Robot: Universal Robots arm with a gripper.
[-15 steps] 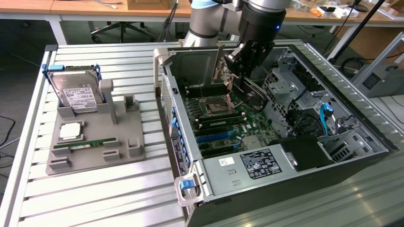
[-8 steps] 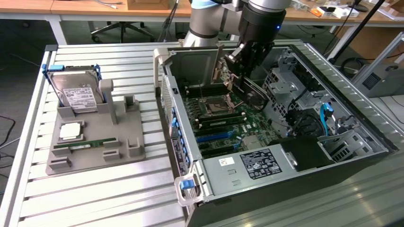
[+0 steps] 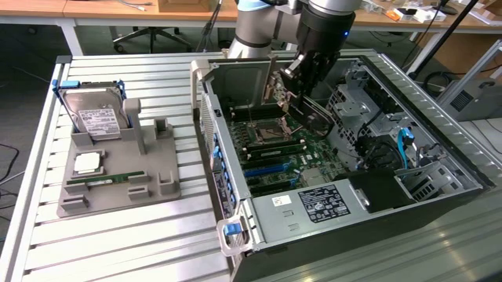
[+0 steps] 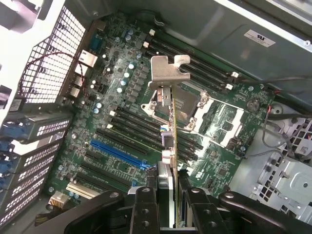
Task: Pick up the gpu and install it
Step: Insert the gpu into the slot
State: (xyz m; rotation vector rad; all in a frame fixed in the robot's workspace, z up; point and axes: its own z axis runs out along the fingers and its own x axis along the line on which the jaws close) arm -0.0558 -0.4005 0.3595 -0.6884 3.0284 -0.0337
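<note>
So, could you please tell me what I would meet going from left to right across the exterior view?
hard drive in its blue frame → nearest wall of the open computer case → gpu, gripped by the gripper above the motherboard → blue cable inside the case

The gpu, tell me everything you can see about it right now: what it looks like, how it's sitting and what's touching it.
The gpu is a thin card, seen edge-on in the wrist view: a green board with a silver metal bracket at its far end, bent over into a tab. The black jaws are shut on its near end, one on each face. It hangs over the motherboard inside the open case, near the processor socket, and looks not yet seated in any slot.
</note>
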